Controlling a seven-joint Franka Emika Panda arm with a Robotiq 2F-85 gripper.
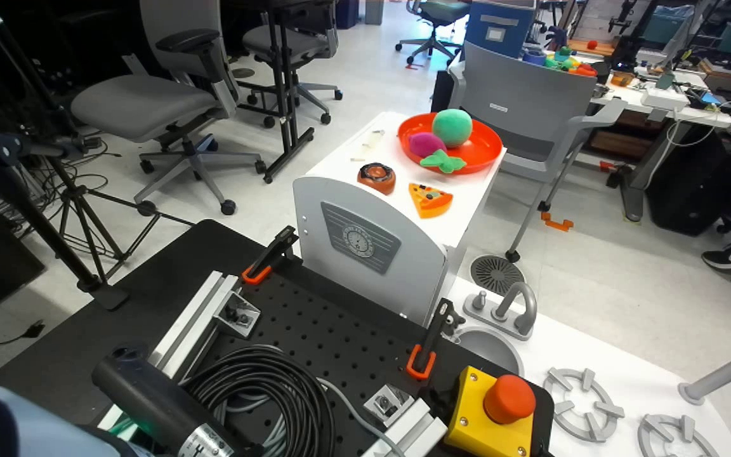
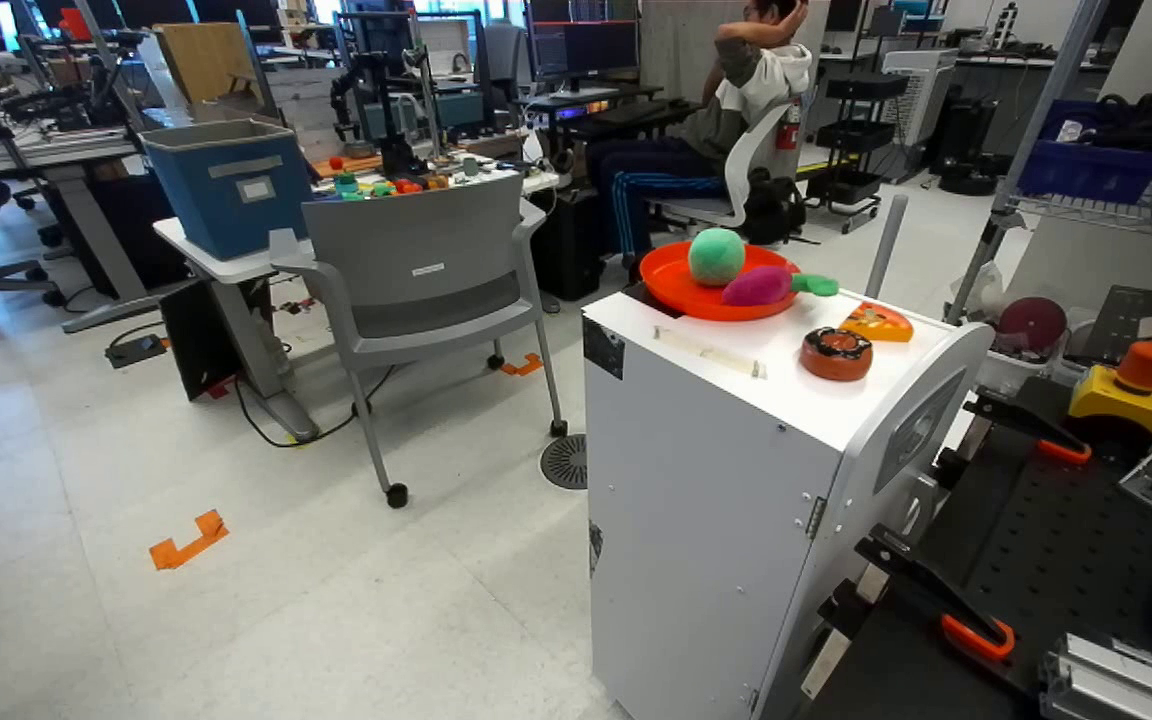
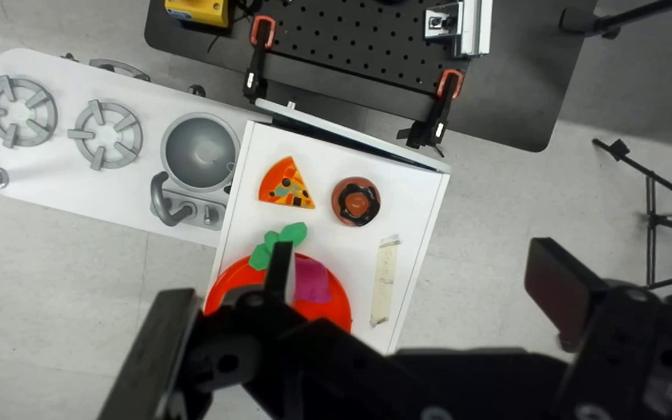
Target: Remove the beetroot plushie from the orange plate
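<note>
Soft magenta-purple beetroot plushie (image 1: 424, 143) in round, shallow orange-red plate (image 1: 486, 146) (leaves (image 1: 443, 162) over rim), white tabletop (image 3: 324, 163) edge opp. arched grey panel (image 1: 354, 271). Blk gripper (image 3: 415, 274): fingers spread wide.

OK so from where I'm standing I count one beetroot (image 1: 426, 144), one ball (image 1: 452, 127), one pizza slice (image 3: 282, 186) and one donut (image 3: 354, 204) on the one stand (image 3: 339, 245) — makes four. Two of those four share the one plate (image 1: 483, 149); the other two sit off it. There's one beige strip (image 3: 385, 280) up there too. Next to that: one sink (image 3: 202, 153), one faucet (image 3: 164, 207), two burners (image 3: 125, 154). Then two clamps (image 3: 260, 61) and just one red button (image 1: 509, 398). One gripper (image 3: 415, 277) — two fingers (image 3: 552, 291). One person (image 2: 726, 130) sitting further off, as far as I can see.
</note>
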